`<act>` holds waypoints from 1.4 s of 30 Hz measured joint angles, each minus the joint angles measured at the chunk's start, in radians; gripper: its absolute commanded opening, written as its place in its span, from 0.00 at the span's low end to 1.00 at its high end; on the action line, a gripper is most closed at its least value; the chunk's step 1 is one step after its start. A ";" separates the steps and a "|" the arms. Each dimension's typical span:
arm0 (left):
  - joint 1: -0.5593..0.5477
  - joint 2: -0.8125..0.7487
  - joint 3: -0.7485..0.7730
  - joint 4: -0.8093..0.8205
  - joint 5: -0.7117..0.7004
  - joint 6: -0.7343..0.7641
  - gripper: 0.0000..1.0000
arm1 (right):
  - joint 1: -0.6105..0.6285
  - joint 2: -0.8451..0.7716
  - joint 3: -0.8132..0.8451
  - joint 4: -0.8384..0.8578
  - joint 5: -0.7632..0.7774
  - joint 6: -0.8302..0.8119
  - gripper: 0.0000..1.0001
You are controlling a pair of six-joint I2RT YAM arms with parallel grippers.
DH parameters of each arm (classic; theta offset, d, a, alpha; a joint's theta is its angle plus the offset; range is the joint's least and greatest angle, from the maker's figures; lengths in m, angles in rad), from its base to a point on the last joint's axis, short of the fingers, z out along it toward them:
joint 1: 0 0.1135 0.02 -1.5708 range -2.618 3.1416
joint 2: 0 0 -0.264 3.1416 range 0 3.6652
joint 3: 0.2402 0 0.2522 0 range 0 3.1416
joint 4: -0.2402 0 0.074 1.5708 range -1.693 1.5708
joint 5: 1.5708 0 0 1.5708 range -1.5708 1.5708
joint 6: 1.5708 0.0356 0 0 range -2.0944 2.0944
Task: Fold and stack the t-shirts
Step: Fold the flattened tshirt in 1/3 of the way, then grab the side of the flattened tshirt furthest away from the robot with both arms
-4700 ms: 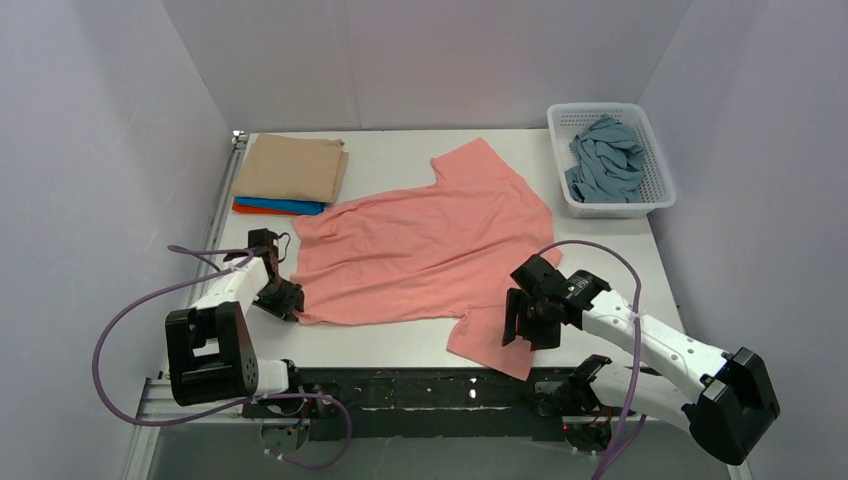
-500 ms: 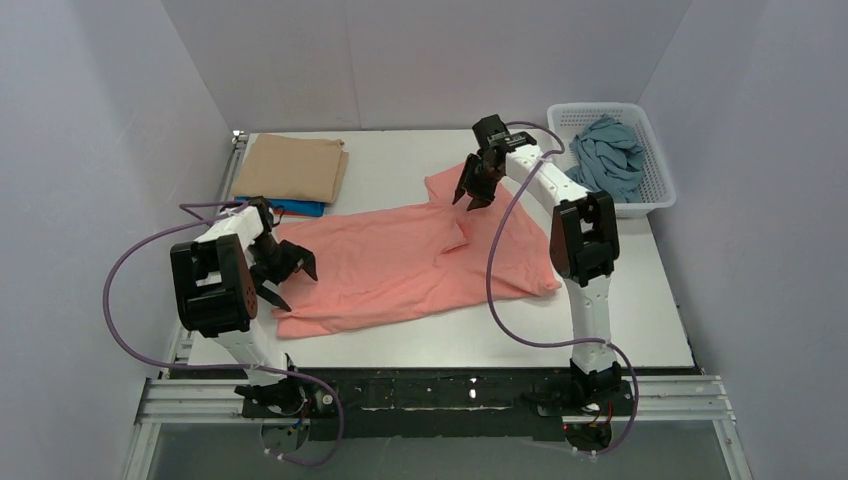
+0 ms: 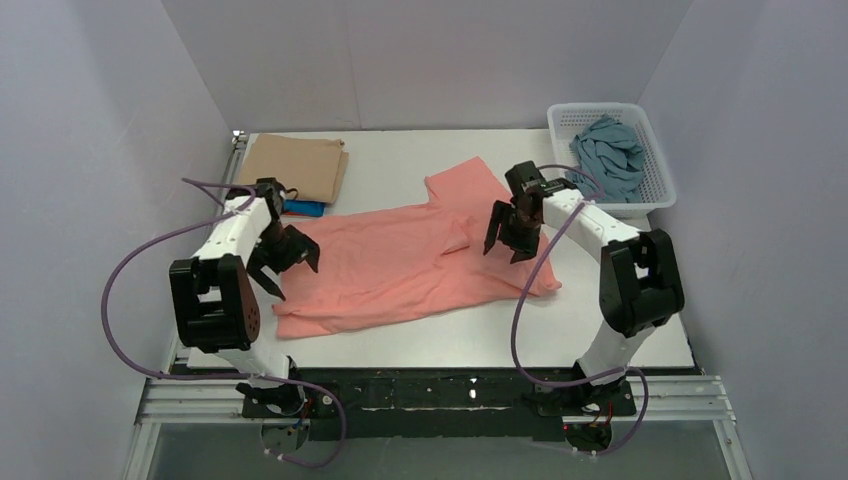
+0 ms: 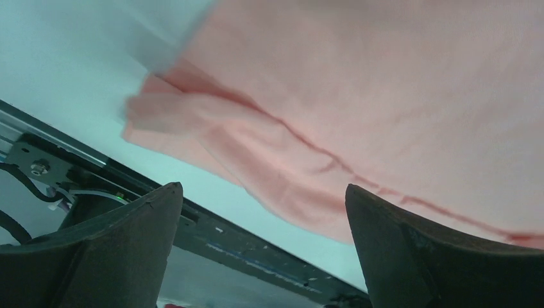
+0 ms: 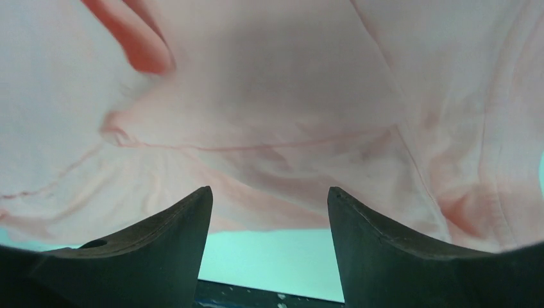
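The salmon-pink t-shirt lies across the middle of the table, its right part folded over and creased. My left gripper hangs open just above the shirt's left edge; in the left wrist view, the left gripper holds nothing and the pink hem lies beyond it. My right gripper is open over the shirt's right half; in the right wrist view, the right gripper is empty above pink cloth. A folded tan t-shirt lies on a bright blue one at the back left.
A white mesh basket at the back right holds a crumpled grey-blue t-shirt. The left arm's purple cable loops out over the table's left edge. Walls close in the table on three sides.
The right gripper has left the far sleeve, come nearer over the shirt's right half and opened wider. The left gripper shifted slightly. Since the earliest frame the shirt's near-right part was folded in.
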 measured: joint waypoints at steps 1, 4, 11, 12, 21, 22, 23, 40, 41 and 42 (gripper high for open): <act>-0.044 -0.014 -0.007 -0.002 0.005 -0.003 1.00 | -0.005 -0.044 -0.071 0.021 -0.014 -0.006 0.73; -0.178 -0.032 -0.050 0.029 0.043 -0.016 1.00 | -0.032 -0.066 -0.164 0.068 -0.056 -0.010 0.72; -0.360 0.032 -0.143 0.175 0.154 -0.050 1.00 | -0.166 -0.037 -0.266 0.165 -0.172 -0.004 0.73; -0.372 0.043 -0.144 0.188 0.160 -0.050 1.00 | -0.182 -0.050 -0.283 0.174 -0.182 -0.003 0.73; -0.475 0.047 -0.257 0.272 0.189 -0.051 0.99 | -0.363 -0.273 -0.541 0.170 -0.253 0.000 0.76; -0.490 0.029 -0.283 0.272 0.198 -0.057 0.99 | -0.372 -0.310 -0.571 0.165 -0.251 0.000 0.77; -0.507 0.005 -0.312 0.275 0.204 -0.061 0.99 | -0.375 -0.342 -0.594 0.155 -0.244 -0.001 0.76; -0.491 -0.141 -0.154 0.116 0.049 -0.050 1.00 | -0.056 -0.554 -0.393 0.019 -0.117 0.000 0.74; -0.456 -0.153 -0.171 0.111 0.043 -0.048 1.00 | -0.028 -0.538 -0.393 0.031 -0.114 0.015 0.74; -0.426 -0.166 -0.191 0.107 0.040 -0.048 0.99 | 0.001 -0.515 -0.393 0.050 -0.113 0.034 0.74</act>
